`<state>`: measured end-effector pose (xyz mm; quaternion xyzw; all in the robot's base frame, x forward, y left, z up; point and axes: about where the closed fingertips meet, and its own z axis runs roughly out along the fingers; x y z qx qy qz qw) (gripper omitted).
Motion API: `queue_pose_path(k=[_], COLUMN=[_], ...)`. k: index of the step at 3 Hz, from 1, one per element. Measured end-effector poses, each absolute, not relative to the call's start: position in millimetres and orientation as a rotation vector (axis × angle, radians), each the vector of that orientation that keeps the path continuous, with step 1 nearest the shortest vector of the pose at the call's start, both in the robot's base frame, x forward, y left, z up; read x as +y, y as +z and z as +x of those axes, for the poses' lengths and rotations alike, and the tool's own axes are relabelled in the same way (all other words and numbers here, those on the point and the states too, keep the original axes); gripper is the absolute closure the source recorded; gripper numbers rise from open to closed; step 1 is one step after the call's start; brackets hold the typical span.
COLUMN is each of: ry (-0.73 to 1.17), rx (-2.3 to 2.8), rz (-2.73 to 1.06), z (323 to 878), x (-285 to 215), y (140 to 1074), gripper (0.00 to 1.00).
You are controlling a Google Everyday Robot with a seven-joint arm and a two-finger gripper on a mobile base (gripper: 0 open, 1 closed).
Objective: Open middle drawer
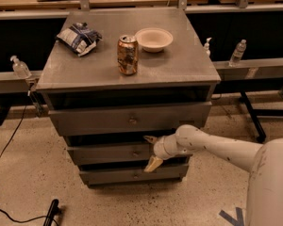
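Note:
The middle drawer is a wide, shallow grey front with a small round knob at its centre, between the taller top drawer and the narrow bottom drawer. All three fronts look closed. My gripper is at the end of my white arm, which reaches in from the lower right. The gripper is open, with one tan finger at the middle drawer's top edge and the other at its bottom edge, just right of the knob.
On the cabinet top stand a drink can, a white bowl and a crumpled chip bag. Bottles sit on rails at both sides. A cable and a black object lie on the floor at left.

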<state>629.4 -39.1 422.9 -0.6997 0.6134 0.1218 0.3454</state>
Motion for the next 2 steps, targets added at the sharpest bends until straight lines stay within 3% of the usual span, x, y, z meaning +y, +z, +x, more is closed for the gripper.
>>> queue_pose_path(k=[1,2], ry=[0.372,0.431], rx=[1.546,1.506], rz=[-1.864,-1.937], z=[600.7,556.6], x=[-39.3,-46.9], y=[439.7,452.2], gripper=[0.48,0.71])
